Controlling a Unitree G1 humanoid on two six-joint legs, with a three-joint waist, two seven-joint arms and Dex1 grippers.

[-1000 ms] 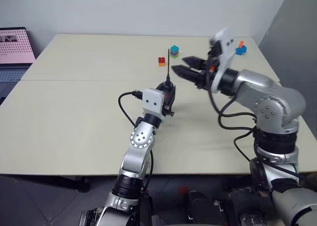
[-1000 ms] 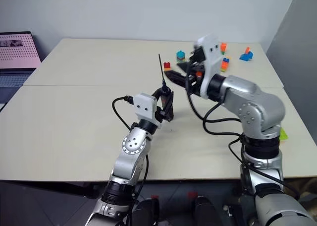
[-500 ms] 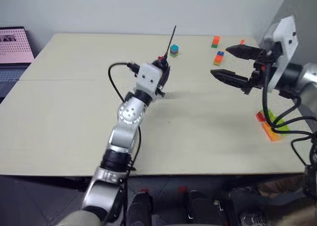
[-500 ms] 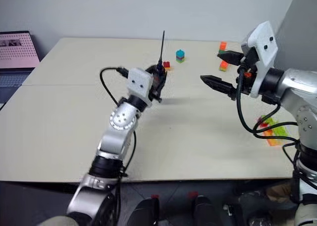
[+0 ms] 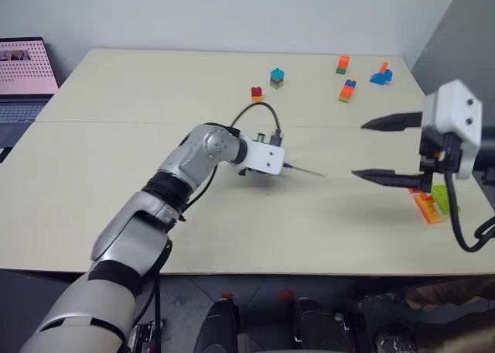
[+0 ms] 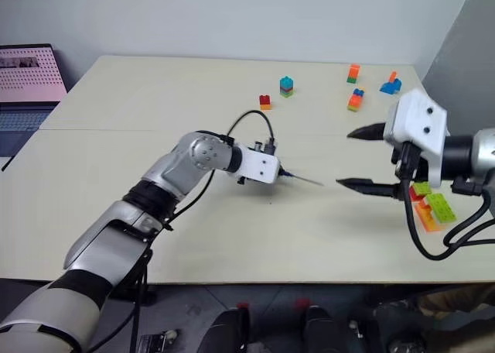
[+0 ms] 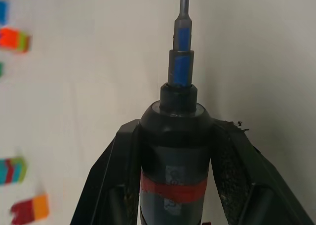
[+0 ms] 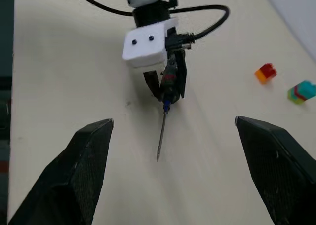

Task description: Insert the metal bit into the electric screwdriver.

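The electric screwdriver was held clamped between the two black fingers of the left gripper, its dark body and red band seen close in the left wrist view. The metal bit was seated in the tool's tip, past a blue collar, and stood out as a thin grey needle. The long axis of tool and bit was laid nearly level, close above the table, and was pointed away from the left gripper toward the right gripper, with the needle's end tilted slightly down toward the tabletop. The needle's end was kept well apart from the right gripper. The right gripper's fingers were spread wide with nothing between them, and were aimed back at the screwdriver.

The table was seen to be a pale beige surface with a seam running across it on the far side of the screwdriver. A plain pale wall was seen behind the table. A laptop with a pink screen was placed off the table's far left corner. Small coloured bricks were scattered well beyond the screwdriver: a red one, a blue-green one, and several more toward the far right corner. Further orange and green bricks were lying by the right gripper.
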